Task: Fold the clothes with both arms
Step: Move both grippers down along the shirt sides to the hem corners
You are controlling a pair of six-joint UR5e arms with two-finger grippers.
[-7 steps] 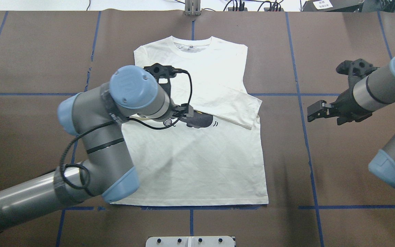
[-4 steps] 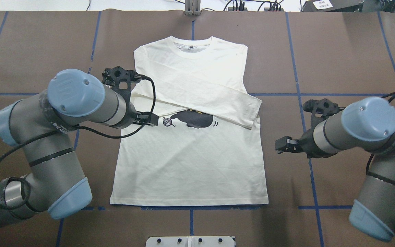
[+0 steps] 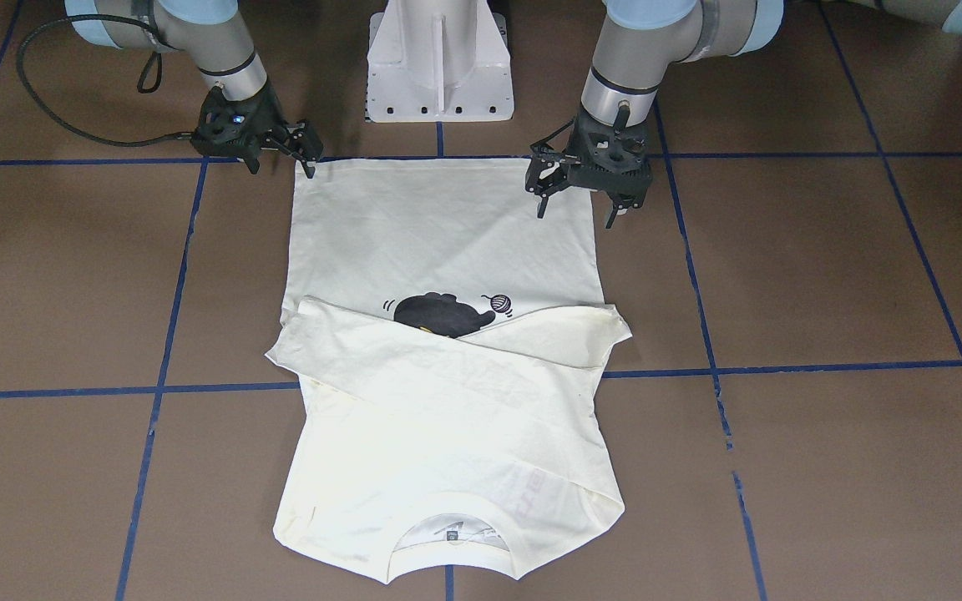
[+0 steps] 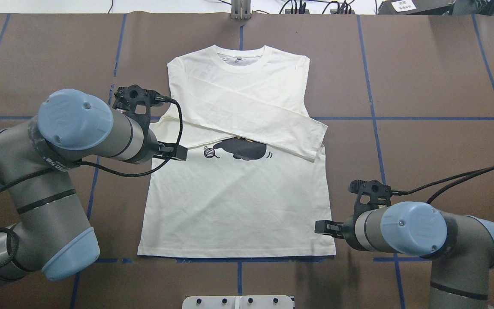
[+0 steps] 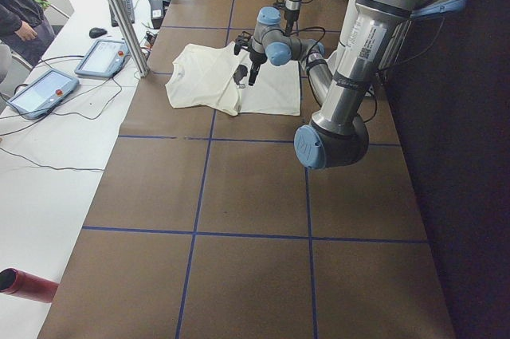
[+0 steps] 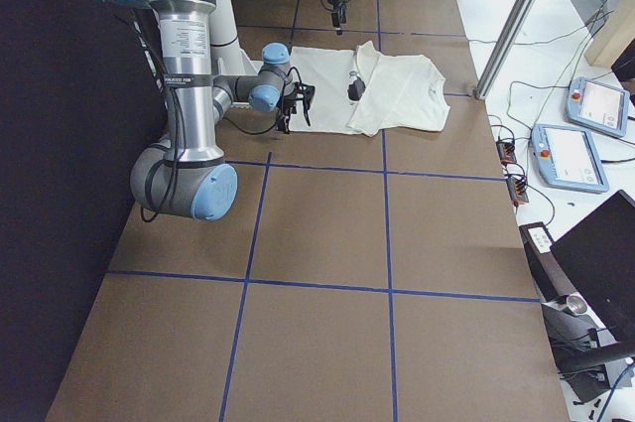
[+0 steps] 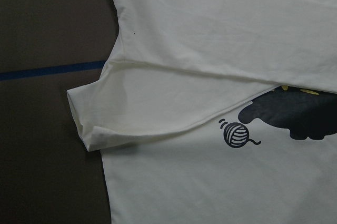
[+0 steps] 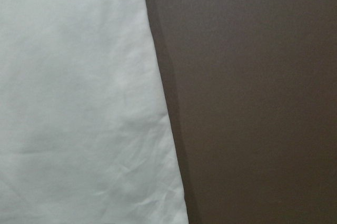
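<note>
**Right gripper (image 3: 282, 167) moves to the hem corner; left gripper (image 3: 577, 211) eases outward**

Since half a second ago the right arm (image 4: 410, 234) has drawn back toward the robot's edge of the table (image 4: 435, 64). Its gripper has gone from beside the right edge of the T-shirt (image 4: 238, 201) to the right corner of the hem (image 4: 238, 253). The left arm (image 4: 79, 124) has shifted a little toward the table's left edge.

Both grippers point down, each with its two fingers spread apart and holding nothing. The left one hovers over the shirt's left edge, by a sleeve cuff (image 7: 84, 129) and near the yarn ball (image 7: 236, 134). Its forearm reaches in from the left with the elbow bent. The right forearm lies low and points leftward at the shirt.

One cream-white T-shirt lies flat at the middle of the table, print up. Its collar (image 4: 240, 58) is toward the far edge and its hem toward the robot. Its two long sleeves are folded across the chest and cross each other. The upper sleeve (image 4: 251, 111) partly covers the single black cat print (image 4: 245, 150).
</note>
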